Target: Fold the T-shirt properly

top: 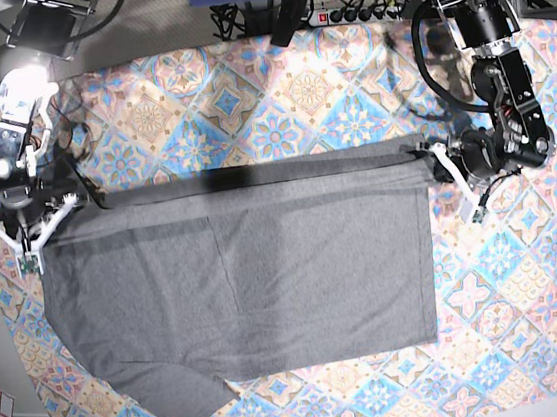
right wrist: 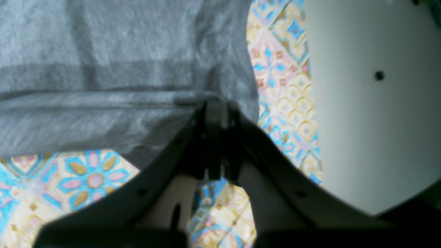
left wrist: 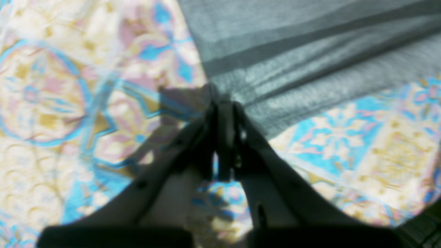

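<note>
Tablecloth with a blue, pink and yellow tile pattern fills the left and lower right of the left wrist view, blurred throughout. At centre the left gripper has its dark jaws pressed together on an edge of the T-shirt, whose grey knit stretches away to the upper right in long taut folds.

Right wrist view: the same patterned cloth shows at lower left and in a strip right of centre, with a pale plain surface beyond it on the right. The right gripper is clamped on the shirt's hem at centre — grey fabric covers the upper left, a stitched band running across it.

Base view: the cloth covers the table, cables and a power strip line the top edge, and a robot arm is at upper left. The shirt lies spread across the middle, its upper edge pulled into a straight line between the two closed grippers — one at mid-left, one at mid-right — while a sleeve juts out at the lower left.
</note>
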### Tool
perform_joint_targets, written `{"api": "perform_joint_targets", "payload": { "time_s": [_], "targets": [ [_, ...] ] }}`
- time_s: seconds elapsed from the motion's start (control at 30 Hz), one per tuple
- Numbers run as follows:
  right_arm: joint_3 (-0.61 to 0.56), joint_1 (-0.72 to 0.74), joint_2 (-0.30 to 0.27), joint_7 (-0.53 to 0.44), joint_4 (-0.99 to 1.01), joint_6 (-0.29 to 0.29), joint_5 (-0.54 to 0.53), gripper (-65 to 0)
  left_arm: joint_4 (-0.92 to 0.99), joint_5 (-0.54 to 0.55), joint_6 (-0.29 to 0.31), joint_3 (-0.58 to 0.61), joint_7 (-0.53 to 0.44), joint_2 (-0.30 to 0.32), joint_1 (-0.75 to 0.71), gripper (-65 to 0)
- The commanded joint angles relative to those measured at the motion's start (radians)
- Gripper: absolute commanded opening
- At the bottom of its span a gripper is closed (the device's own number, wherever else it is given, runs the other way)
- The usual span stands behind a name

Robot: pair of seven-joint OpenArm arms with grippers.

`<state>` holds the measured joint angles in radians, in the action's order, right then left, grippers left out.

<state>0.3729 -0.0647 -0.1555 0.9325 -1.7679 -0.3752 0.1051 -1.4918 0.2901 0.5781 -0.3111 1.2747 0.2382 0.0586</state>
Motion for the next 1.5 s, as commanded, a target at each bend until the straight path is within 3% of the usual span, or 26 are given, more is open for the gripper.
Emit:
{"api": "perform_joint_targets", "payload": {
  "time_s": [0.0, 0.23, 0.4, 0.67, 1.0, 1.17, 1.33, 1.47],
  "targets": [
    [0.005, 0.035, -0.022, -0.014, 0.007, 0.015, 0.020, -64.1, 0.000, -0.016, -0.004, -0.004, -0.011, 0.014, 0.037, -65.0],
    [-0.074, 0.118, -0.056, -0.019, 0.147, 0.015, 0.021, -64.3, 0.125, -0.079, -0.004, -0.007, -0.017, 0.014, 0.125, -65.0],
    [-0.125, 0.197, -0.068, -0.016, 0.225, 0.015, 0.031, -64.1, 0.198, -0.081, -0.004, -0.006, -0.088, 0.014, 0.139, -65.0],
    [-0.320, 0.332, -0.077, -0.036, 0.383, 0.015, 0.311, -64.3, 0.204, -0.081, -0.004, -0.003, -0.109, 0.014, 0.134, -65.0],
    [-0.486, 0.400, -0.075, -0.155, 0.481, 0.018, 0.466, -64.3, 0.205, -0.081, -0.004, -0.001, -0.109, 0.013, 0.134, -65.0],
    [-0.496, 0.408, -0.075, -0.235, 0.540, 0.020, 0.493, -64.3, 0.205, -0.082, -0.005, -0.001, -0.111, 0.002, 0.139, -65.0],
    [-0.498, 0.408, -0.057, -0.333, 0.603, 0.020, 0.603, -64.1, 0.222, -0.084, -0.007, 0.000, -0.145, -0.001, 0.159, -65.0],
    [-0.498, 0.408, -0.036, -0.416, 0.638, 0.020, 0.701, -64.3, 0.374, -0.082, -0.059, 0.002, -0.214, -0.001, 0.214, -65.0]
  ]
}}
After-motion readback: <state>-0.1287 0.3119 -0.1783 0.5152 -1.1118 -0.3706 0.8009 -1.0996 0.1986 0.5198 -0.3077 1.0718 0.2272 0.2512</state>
